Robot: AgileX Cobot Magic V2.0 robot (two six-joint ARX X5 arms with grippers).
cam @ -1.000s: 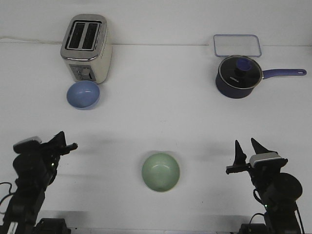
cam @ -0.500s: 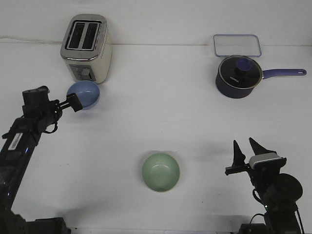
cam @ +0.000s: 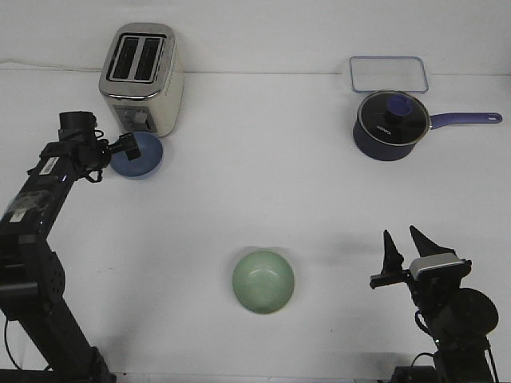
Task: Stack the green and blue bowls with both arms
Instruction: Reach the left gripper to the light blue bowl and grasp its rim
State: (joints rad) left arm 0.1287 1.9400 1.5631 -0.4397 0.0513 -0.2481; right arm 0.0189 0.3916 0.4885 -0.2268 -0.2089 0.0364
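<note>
Over the bench's far left, beside the toaster (cam: 141,78), our left gripper (cam: 128,146) sits at the blue bowl's (cam: 142,157) near rim; we cannot tell whether its fingers are spread or closed. Near the bench's front middle sits the green bowl (cam: 263,281), well apart. Our right gripper (cam: 404,254) hovers high, fingers spread.

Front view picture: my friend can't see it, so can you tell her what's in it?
The robot's left gripper reaches over the near-left rim of a blue bowl beside a toaster, while a green bowl sits alone near the front of the white table. The right gripper waits open at the front right, and a dark blue lidded saucepan stands at the back.
</note>
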